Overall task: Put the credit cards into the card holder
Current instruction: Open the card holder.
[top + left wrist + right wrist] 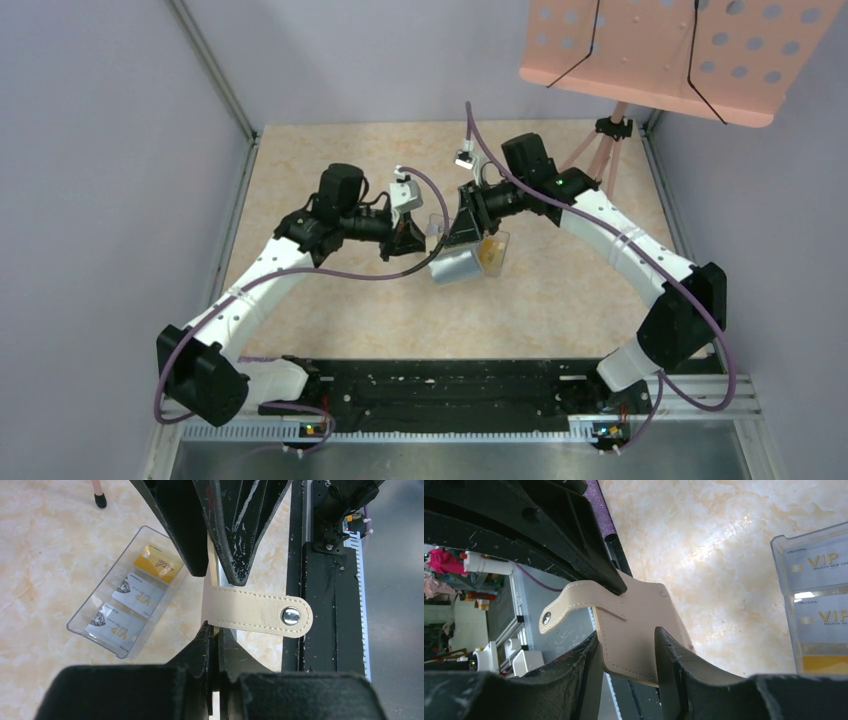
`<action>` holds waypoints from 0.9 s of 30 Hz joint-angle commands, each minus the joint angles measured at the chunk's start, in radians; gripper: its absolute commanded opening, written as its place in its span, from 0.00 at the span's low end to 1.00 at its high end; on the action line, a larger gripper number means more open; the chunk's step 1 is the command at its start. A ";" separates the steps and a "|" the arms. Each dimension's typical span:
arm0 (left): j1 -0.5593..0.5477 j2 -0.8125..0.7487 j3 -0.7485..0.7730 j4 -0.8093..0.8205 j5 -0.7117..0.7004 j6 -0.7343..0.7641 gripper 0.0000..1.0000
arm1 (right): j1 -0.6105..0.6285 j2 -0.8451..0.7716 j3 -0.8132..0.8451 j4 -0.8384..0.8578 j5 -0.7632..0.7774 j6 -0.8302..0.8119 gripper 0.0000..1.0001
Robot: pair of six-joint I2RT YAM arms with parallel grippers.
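Note:
The tan card holder (250,611) hangs above the table, its strap with a metal snap sticking out to the side. My left gripper (216,630) is shut on one edge of it. My right gripper (626,632) stands with its jaws apart on either side of the holder's (636,620) lower part, and a gap shows between them. In the top view both grippers meet mid-table, left (410,240) and right (462,235). The credit cards lie in a clear tray (95,612): one yellow-orange card (156,565) and two silvery VIP cards (139,596).
The clear tray (470,262) rests on the marble-patterned table just under the grippers. A black rail (450,385) runs along the near edge. A pink perforated stand (680,55) rises at the back right. Grey walls close in both sides.

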 commanded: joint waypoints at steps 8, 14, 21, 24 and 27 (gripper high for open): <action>0.017 0.001 0.046 0.081 0.027 -0.053 0.00 | 0.021 0.022 0.052 -0.001 -0.065 -0.030 0.05; 0.017 -0.036 0.027 0.141 -0.194 -0.128 0.70 | 0.019 0.043 0.072 0.007 0.013 -0.005 0.00; 0.017 -0.173 -0.082 0.254 -0.665 -0.366 0.99 | -0.043 0.054 0.059 0.140 -0.031 0.139 0.00; 0.018 -0.196 -0.098 0.210 -0.815 -0.516 0.99 | -0.101 0.045 0.035 0.215 -0.067 0.206 0.00; 0.019 -0.181 -0.097 0.140 -0.780 -0.560 0.99 | -0.140 0.040 0.027 0.244 -0.081 0.238 0.00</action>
